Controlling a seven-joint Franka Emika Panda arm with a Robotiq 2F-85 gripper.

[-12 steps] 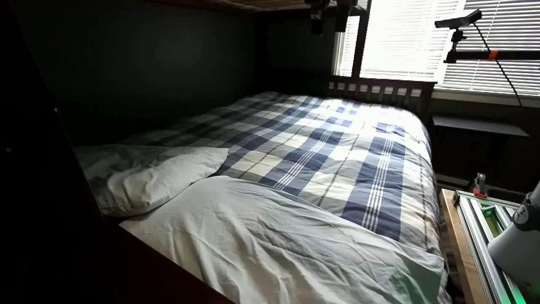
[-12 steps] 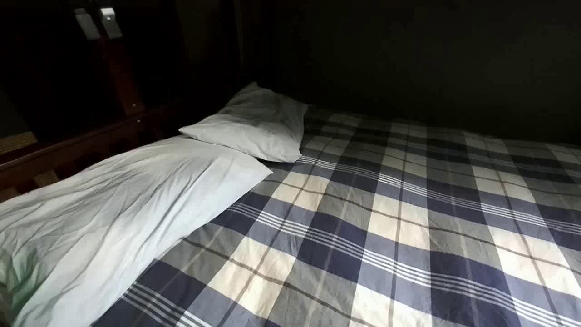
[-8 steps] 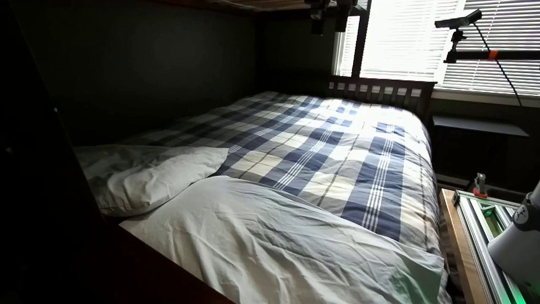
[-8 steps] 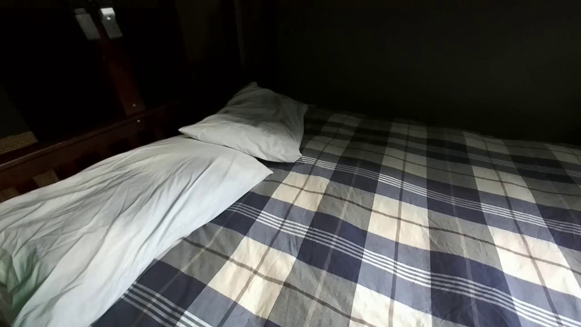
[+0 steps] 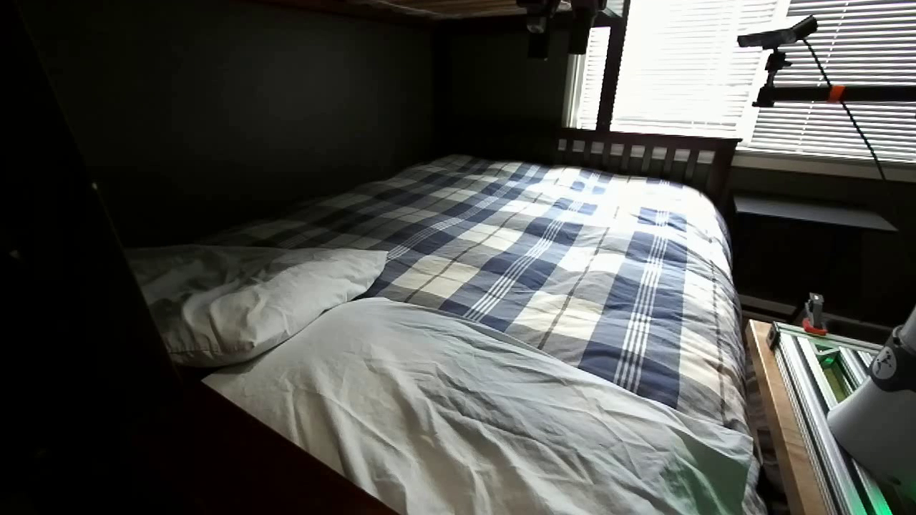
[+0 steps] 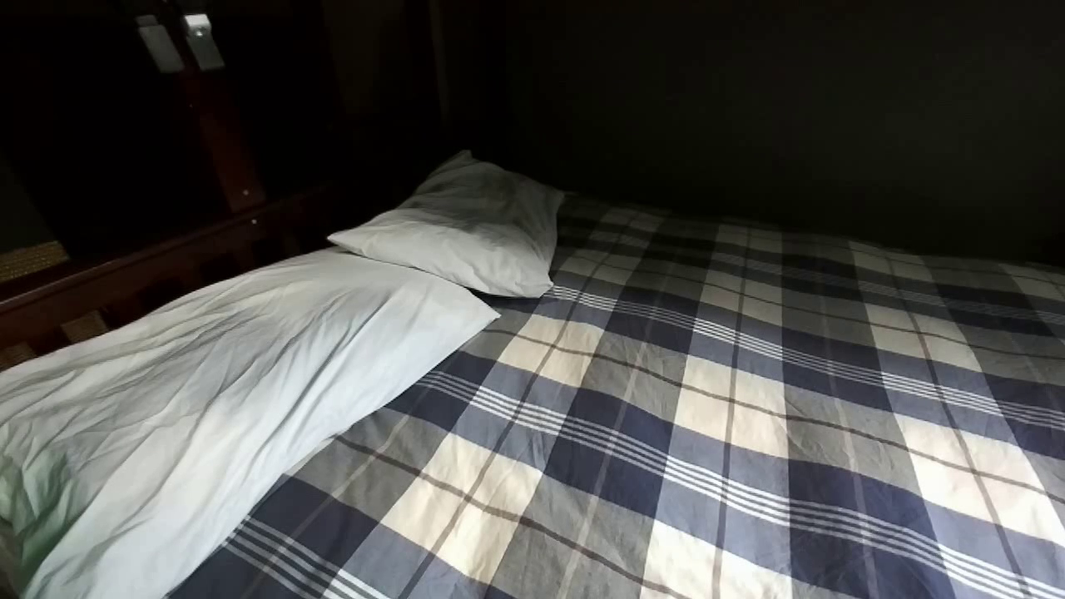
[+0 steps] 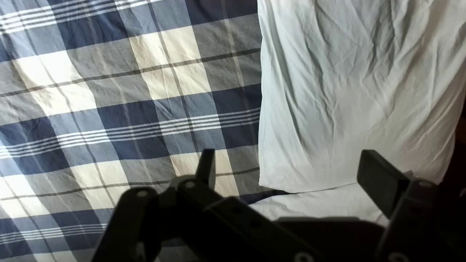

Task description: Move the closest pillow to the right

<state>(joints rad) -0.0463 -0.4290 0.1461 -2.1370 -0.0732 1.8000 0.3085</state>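
The nearer pillow is white, wrinkled and long. It lies flat on the bed in both exterior views [image 5: 458, 408] [image 6: 258, 358] and in the wrist view [image 7: 349, 98]. A farther white pillow [image 5: 257, 300] [image 6: 474, 225] lies against its far end and shows partly in the wrist view [image 7: 320, 203]. My gripper [image 7: 289, 158] is open and empty, its fingers wide apart. In the wrist view it appears over the seam between the pillows and the blanket edge. In the exterior views the gripper [image 5: 558, 46] [image 6: 183, 46] hangs high above the bed, touching neither pillow.
A blue, grey and cream plaid blanket [image 5: 558, 265] covers the bed. A dark wooden rail [image 6: 125, 266] runs behind the pillows. Dark wood [image 5: 465, 8] lies overhead. The robot base [image 5: 876, 422] stands on a metal frame beside the bed. A camera on an arm [image 5: 776, 36] is by the window.
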